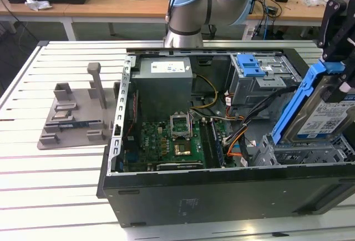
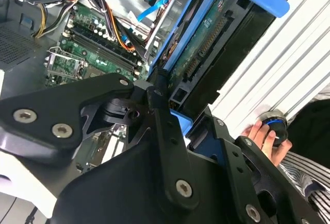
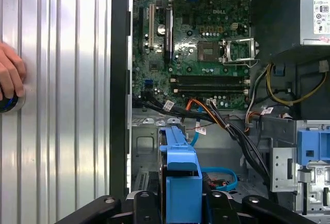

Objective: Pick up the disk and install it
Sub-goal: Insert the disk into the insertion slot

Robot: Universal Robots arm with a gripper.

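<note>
Currently your slatted bench (image 1: 66,185) carries the open computer case (image 1: 222,199), lying on its side with its grey power supply (image 1: 163,83) and green motherboard (image 1: 166,141) exposed. At the exterior view's right end of the case, you have the disk (image 1: 327,116) in its blue bracket (image 1: 297,100), tilted on edge just above the metal drive cage (image 1: 299,152) and not yet seated. Your tool (image 1: 339,75) is clenched on the disk's upper end. In the second wrist view, a hand (image 2: 260,136) rests on a small round knob (image 2: 273,122) on the bench beside the case.
</note>
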